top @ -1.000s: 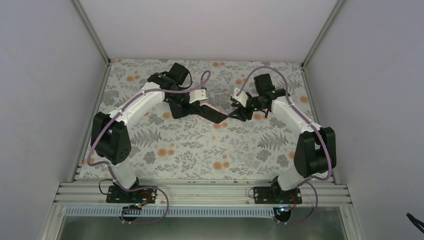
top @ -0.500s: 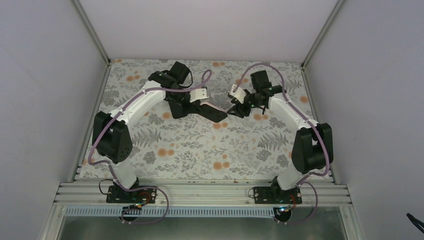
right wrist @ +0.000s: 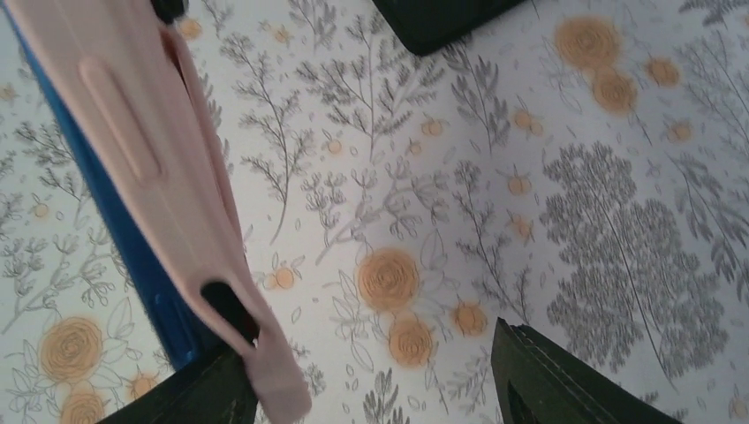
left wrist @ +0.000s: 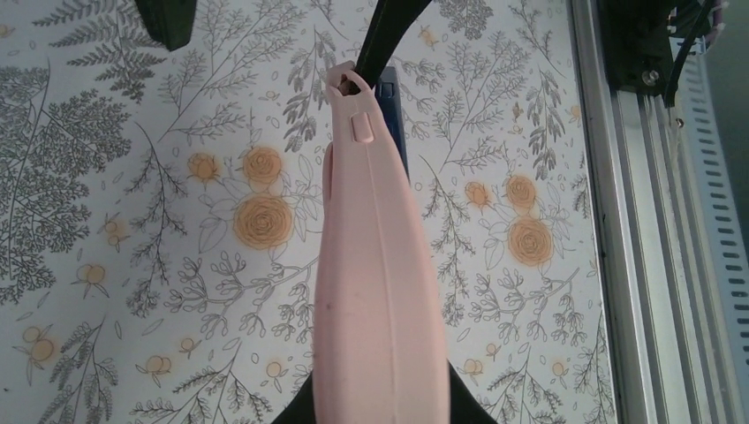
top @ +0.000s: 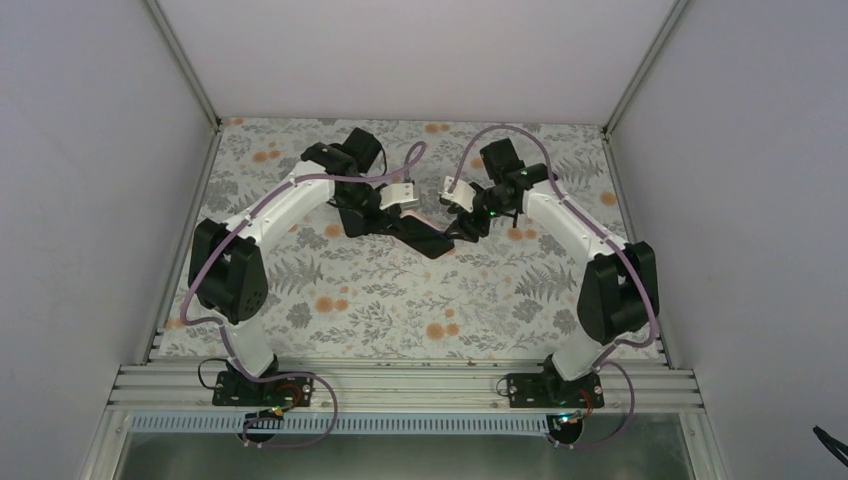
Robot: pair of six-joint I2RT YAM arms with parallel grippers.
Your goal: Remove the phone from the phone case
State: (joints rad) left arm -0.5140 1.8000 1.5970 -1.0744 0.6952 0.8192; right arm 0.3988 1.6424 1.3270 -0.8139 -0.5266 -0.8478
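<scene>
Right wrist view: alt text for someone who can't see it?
A pink phone case, a blue phone edge showing along its side, slants across the left against a floral tablecloth. The right pincer stands open, one finger beside the case's corner.

Over the floral table (top: pixel 400 300) the left gripper (top: pixel 392 214) holds the phone case (top: pixel 428 240), the right gripper (top: pixel 462 228) at its free end.

phone case (left wrist: pixel 375 291): cut by bottom edge | phone (left wrist: pixel 395 124): mostly hidden
</scene>
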